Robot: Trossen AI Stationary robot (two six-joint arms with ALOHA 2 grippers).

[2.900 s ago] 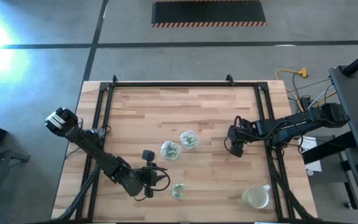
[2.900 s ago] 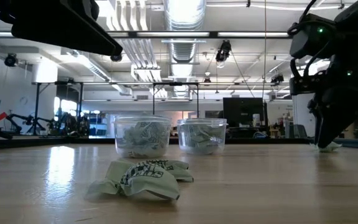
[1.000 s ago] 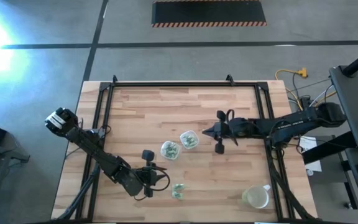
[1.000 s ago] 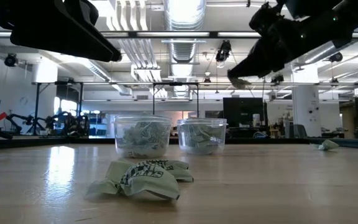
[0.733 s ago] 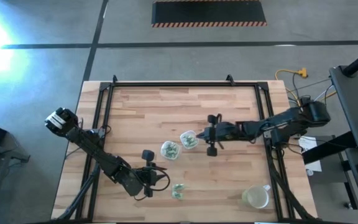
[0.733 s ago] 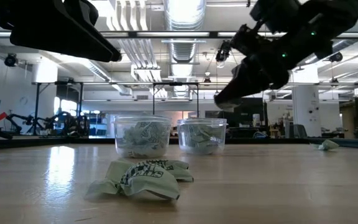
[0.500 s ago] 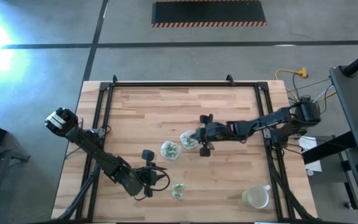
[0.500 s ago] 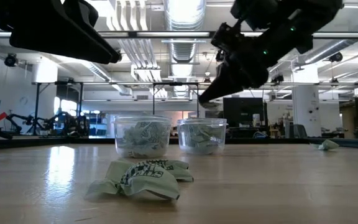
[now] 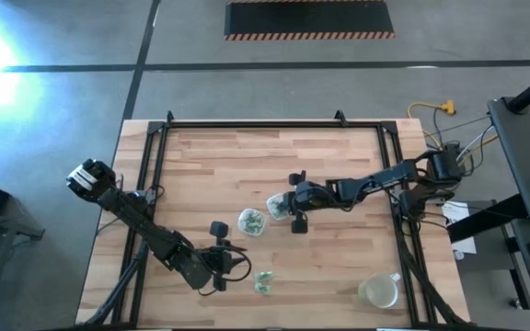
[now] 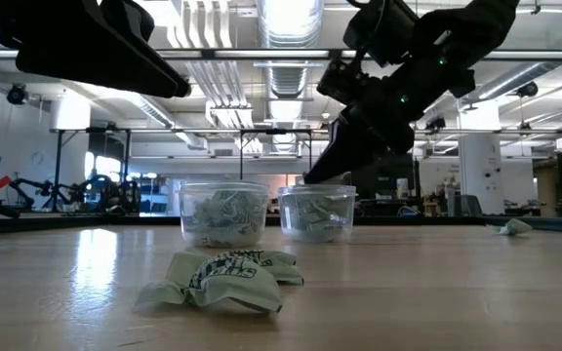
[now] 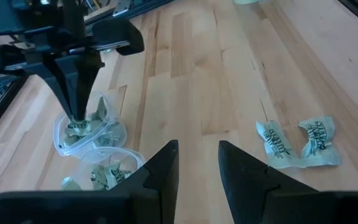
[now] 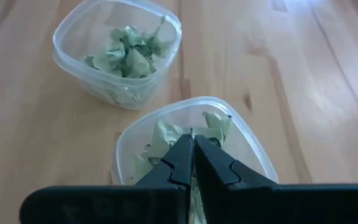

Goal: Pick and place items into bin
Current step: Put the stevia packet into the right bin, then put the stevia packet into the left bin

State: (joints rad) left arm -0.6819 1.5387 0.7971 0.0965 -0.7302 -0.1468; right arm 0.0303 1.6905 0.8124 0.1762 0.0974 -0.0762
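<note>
— Over the table (image 9: pixel 247 156), what worries you most?

— The right gripper (image 12: pixel 192 163) sits just over the mouth of the right tub (image 12: pixel 241 134), fingers pressed together. A light tub like that could tip or slide if the arm drags sideways against it, and the wrappers (image 12: pixel 213 127) inside would spill.

— Is it holding a piece?

— I cannot tell. The fingertips are above the wrappers, and nothing pinched shows between them. If a wrapper is there, it may cling to a finger when the jaws part and ride away.

— And the left arm?

— The left gripper (image 11: pixel 196 163) waits near the front edge, jaws partly apart and nothing in them, just beside the loose pair (image 11: pixel 296 143) of wrappers on the wood. A careless start could brush those off line.

— The other tub (image 12: pixel 118 46)?

— Touching or almost touching the first; a nudge to one shoves both.

— What stays hidden?

— How many pieces are left. One small scrap (image 10: pixel 515 227) lies far off to the side in the low view. From above it is too small to find. The mug (image 9: pixel 379 291) stands apart, not involved.
</note>
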